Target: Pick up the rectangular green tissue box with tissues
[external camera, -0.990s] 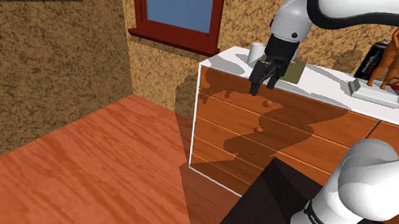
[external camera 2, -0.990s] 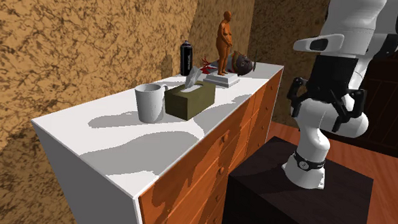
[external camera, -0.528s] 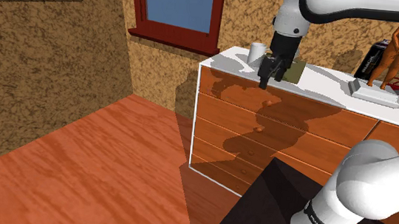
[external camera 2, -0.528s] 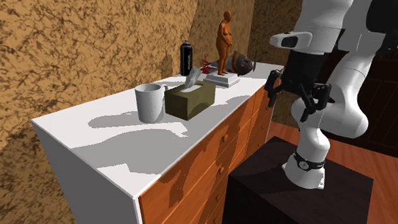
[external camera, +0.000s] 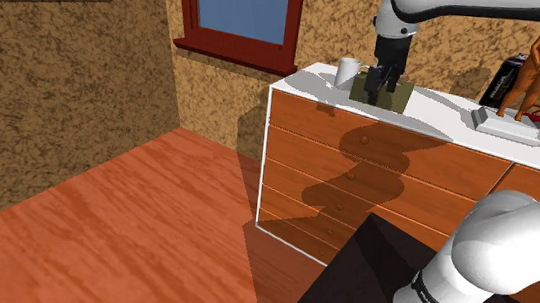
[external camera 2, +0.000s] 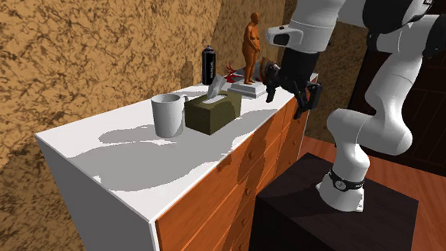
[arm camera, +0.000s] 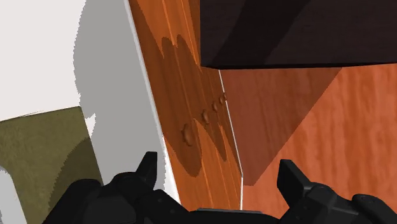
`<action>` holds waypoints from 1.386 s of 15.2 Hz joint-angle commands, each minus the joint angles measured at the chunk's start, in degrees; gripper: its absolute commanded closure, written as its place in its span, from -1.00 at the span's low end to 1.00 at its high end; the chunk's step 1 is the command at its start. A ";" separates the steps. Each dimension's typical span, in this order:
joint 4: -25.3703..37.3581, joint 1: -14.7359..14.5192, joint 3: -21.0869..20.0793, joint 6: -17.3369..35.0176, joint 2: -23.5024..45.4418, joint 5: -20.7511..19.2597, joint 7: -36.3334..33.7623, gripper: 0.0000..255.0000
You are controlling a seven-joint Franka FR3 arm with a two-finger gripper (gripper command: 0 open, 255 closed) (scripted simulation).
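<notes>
white worktop (external camera 2: 136, 152) on a wood dresser (external camera 2: 234, 190) against rough tan walls (external camera 2: 79, 47), gripper (arm camera: 219, 175) hangs spread wide and empty over its front edge with the olive tissue box (arm camera: 44, 146) just beside it, outside the jaws, probably light crushable card, so i'd pinch its long sides gently.

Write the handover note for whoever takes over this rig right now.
The hand is open and holds nothing. It hangs in the air by the dresser's front edge.
The tissue box is olive-green with a tissue sticking out of its top. It stands on the white dresser top beside a white mug.
Done: nothing is grasped. In the wrist view the box lies off to one side of the fingers, not between them.
Left: centre the hand over the box, lower it, close and lift.
</notes>
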State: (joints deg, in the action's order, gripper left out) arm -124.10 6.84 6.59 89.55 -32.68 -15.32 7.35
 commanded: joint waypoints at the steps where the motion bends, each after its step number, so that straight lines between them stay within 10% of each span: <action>1: 2.67 0.74 0.79 -0.75 2.64 -2.61 2.08 -1.00; 16: 28.57 5.86 6.69 -4.19 25.03 -19.60 19.17 -1.00; 21: 24.89 5.94 6.85 -1.63 24.32 -19.77 17.65 -1.00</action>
State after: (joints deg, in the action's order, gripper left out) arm -98.22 12.79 13.45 87.34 -8.08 -35.00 25.42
